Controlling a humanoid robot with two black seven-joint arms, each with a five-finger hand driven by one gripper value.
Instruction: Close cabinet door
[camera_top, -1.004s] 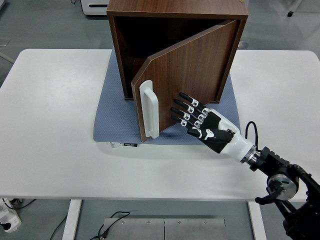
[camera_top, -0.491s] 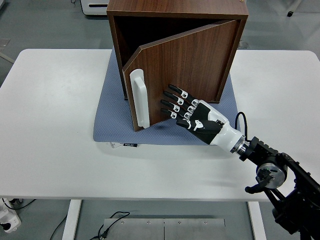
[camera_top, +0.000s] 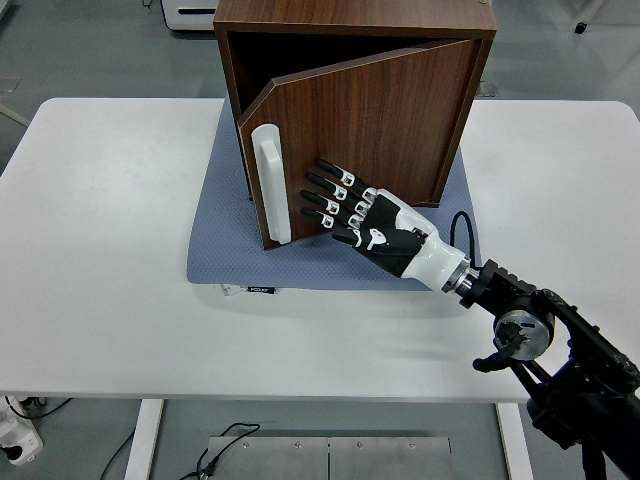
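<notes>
The dark wood-grain door (camera_top: 370, 130) stands ajar, hinged at the right, its white handle (camera_top: 270, 183) at the left edge. The cabinet (camera_top: 355, 25) sits on a blue mat (camera_top: 215, 245) on the table's (camera_top: 100, 250) far middle. The right hand (camera_top: 335, 200) lies on the door, fingers (camera_top: 325, 182) straight, holding nothing.

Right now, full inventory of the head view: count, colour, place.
cabinet: 1, dark brown wood, on the mat at table centre-back, open front facing the camera
cabinet door: 1, brown wood, hinged at the right, ajar
door handle: 1, white, upright on the door's free left edge
mat: 1, grey-blue, under the cabinet
table: 1, white
cables: several, dark, on the floor below the table's near edge
right hand: 1, black and white, fingers extended flat on the door's outer face
</notes>
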